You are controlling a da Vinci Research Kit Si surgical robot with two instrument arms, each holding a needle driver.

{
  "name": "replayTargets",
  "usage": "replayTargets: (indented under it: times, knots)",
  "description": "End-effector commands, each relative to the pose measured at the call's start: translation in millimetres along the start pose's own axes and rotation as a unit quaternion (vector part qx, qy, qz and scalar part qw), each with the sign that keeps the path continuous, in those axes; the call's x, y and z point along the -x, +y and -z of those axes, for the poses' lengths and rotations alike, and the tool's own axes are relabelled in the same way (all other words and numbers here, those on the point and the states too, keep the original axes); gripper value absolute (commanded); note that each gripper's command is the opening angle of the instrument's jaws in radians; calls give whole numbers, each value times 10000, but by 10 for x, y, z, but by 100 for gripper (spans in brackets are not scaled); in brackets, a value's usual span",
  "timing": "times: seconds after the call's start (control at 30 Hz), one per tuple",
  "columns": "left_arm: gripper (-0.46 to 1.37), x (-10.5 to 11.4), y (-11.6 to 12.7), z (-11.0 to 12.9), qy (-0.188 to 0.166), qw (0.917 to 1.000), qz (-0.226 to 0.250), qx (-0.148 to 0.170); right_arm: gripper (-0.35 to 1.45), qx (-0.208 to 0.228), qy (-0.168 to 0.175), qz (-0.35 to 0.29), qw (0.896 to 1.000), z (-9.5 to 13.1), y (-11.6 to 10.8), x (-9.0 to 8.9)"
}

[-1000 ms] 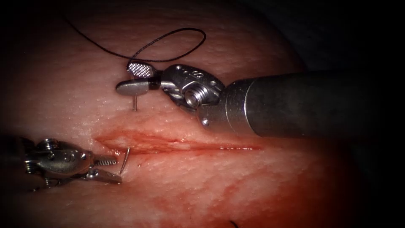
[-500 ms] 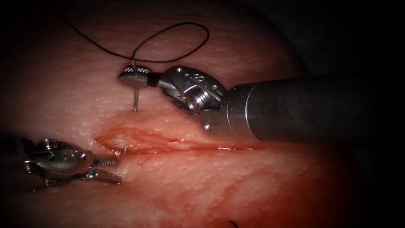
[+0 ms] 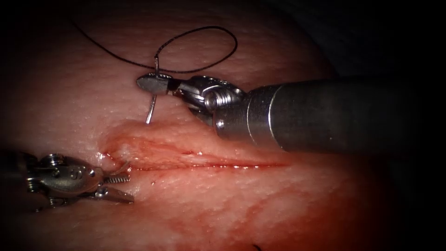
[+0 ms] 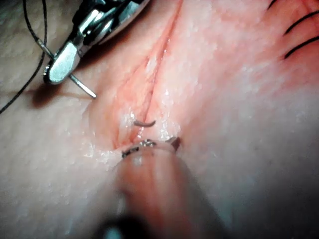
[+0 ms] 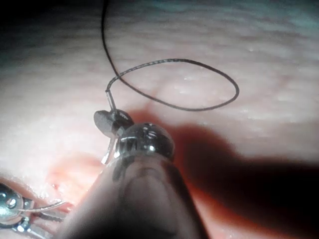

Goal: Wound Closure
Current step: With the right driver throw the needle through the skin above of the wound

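**Right tool grips the needle's tail above the cut; the tip surfaces beside the open left tool**

The tissue (image 3: pixel 260 200), pale pink pork belly, spans the endoscope view and fades into dark at every edge. A horizontal cut (image 3: pixel 204 162) runs across the middle, wet with red fluid (image 3: pixel 153 151) that is thickest at its left end. Below the cut, to the right of the left tool, the tissue surface is smeared with red; above it, the right arm's thick shaft takes up most of the right half.

The right tool (image 3: pixel 153 85) comes in from the right and sits above the cut, towards its left end. Its jaws are closed on the curved needle (image 3: pixel 151 108), holding it near the tail end where the thread joins. From the jaws the needle runs down and enters the tissue just above the cut. Its tip end (image 3: pixel 125 166) comes out at the cut's left end, a short curved sliver lying just beside the left tool's upper jaw; whether the two touch I cannot tell. In the left wrist view the same sliver (image 4: pixel 144 122) rises from the cut just ahead of that tool's jaws.

The left tool (image 3: pixel 121 186) enters from the left, below the cut's left end. Its jaws are parted a little and hold nothing.

The dark thread (image 3: pixel 204 46) leaves the needle's tail, makes one open loop on the tissue above the right tool, then trails off to the upper left. The right wrist view shows this loop (image 5: pixel 199 84) lying flat beyond the jaws.
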Motion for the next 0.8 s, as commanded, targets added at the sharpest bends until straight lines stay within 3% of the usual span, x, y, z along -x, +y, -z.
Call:
replayTargets:
  times: [0.03, 0.23, 0.8]
  knots:
    - [29, 0, 0, 0, 0, 10000, 0, 3, -35, 14, -98, -121, 9999, -1, 0, 4]
    - [28, 1, -1, 0, -1, 10000, -4, 4, -35, -97, -402, -641, 9971, -2, -6, 32]
    - [27, -4, -4, 3, 26, 10000, -9, -21, -35, -242, -1170, -1495, 9815, -1, -14, 88]
